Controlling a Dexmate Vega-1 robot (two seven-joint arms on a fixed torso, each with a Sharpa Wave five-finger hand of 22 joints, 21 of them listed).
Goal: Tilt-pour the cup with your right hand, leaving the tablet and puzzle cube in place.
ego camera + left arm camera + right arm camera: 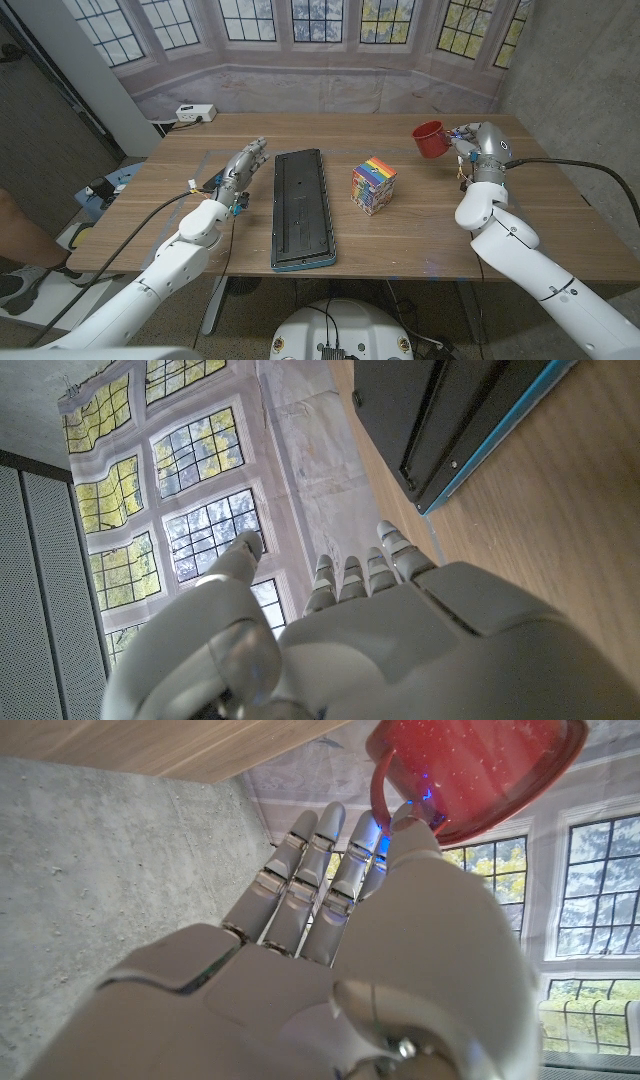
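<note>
Right robot hand (466, 141) holds the red cup (429, 139) tilted.

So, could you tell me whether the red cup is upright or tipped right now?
Tipped. The red cup is off the table in the right hand, held by its handle, its mouth facing up but tilted a little to the left.

My right hand (468, 143) is raised at the table's far right, thumb and a finger pinching the red cup (429, 139) by its handle. My left hand (240, 166) lies extended forward, fingers straight, holding nothing.
</note>
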